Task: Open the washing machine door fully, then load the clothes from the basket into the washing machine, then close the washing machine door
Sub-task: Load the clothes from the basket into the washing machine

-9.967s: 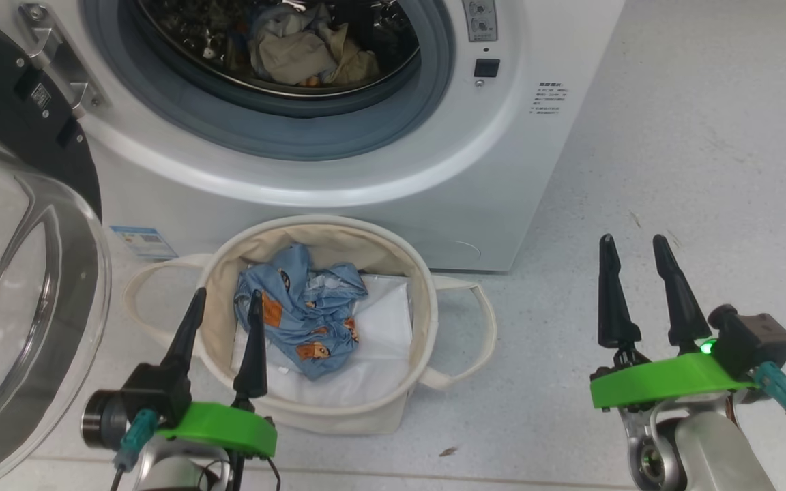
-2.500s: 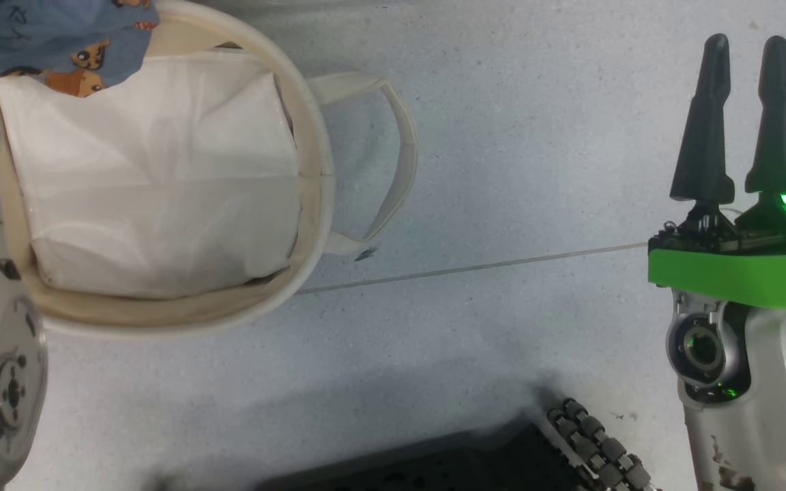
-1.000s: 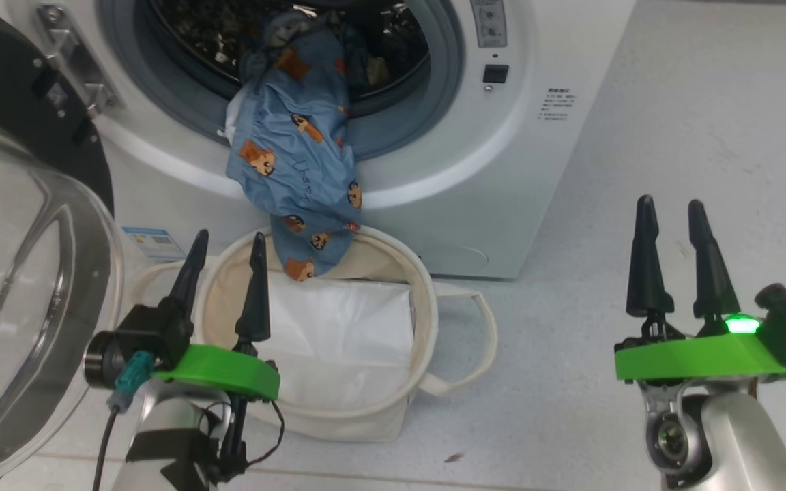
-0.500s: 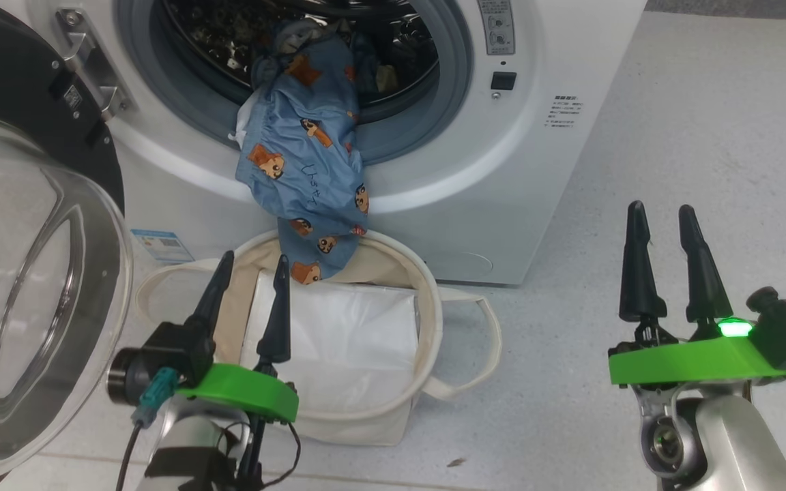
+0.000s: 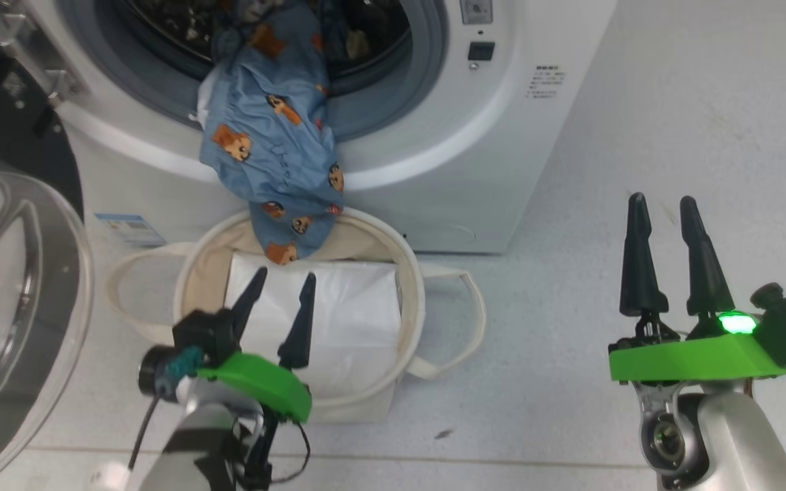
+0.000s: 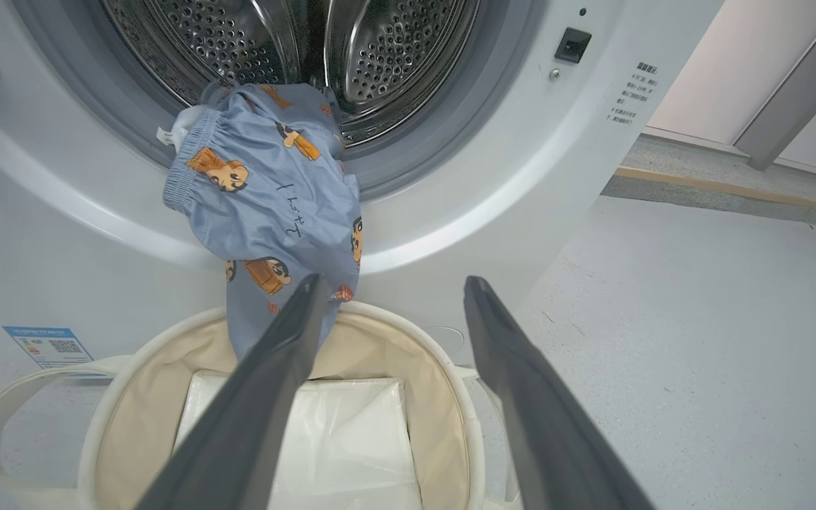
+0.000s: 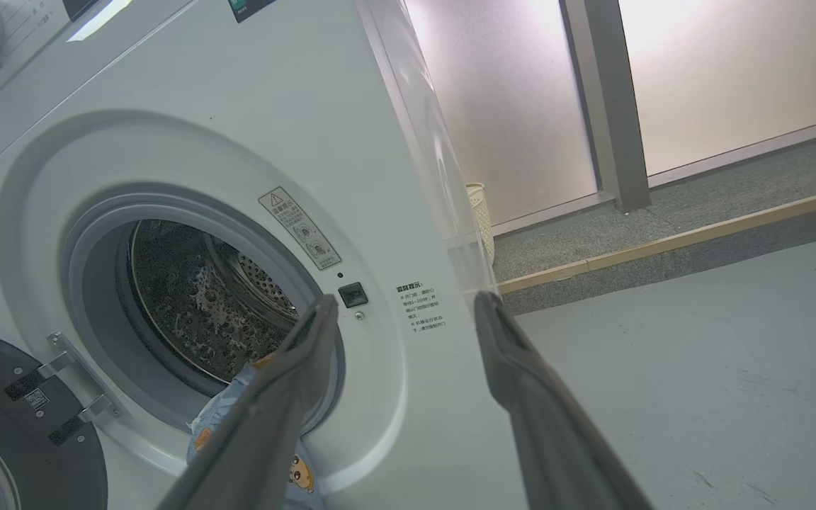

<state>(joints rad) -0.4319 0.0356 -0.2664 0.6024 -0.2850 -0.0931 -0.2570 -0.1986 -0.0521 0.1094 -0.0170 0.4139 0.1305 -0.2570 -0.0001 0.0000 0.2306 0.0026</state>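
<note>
The light blue bear-print clothes (image 5: 273, 136) hang half out of the washing machine (image 5: 447, 150) drum, draped over the grey gasket, with the lower end dipping into the cream basket (image 5: 406, 320). The same clothes (image 6: 273, 205) show in the left wrist view under the steel drum (image 6: 372, 57). The washing machine door (image 5: 18, 286) stands swung open at the left. My left gripper (image 5: 282, 277) is open and empty over the basket's near side. Out on the floor to the right, my right gripper (image 5: 662, 201) is open and empty too.
A flat white sheet (image 5: 338, 320) lines the basket's bottom. The basket's looped handles (image 5: 464, 320) stick out on both sides. A blue label (image 5: 130, 228) sits low on the machine's front. Grey floor (image 5: 673, 123) stretches to the right of the machine.
The head view has shifted slightly. My left gripper has moved right, over the basket's near rim. The clothes still hang from the drum. The right gripper has hardly moved.
</note>
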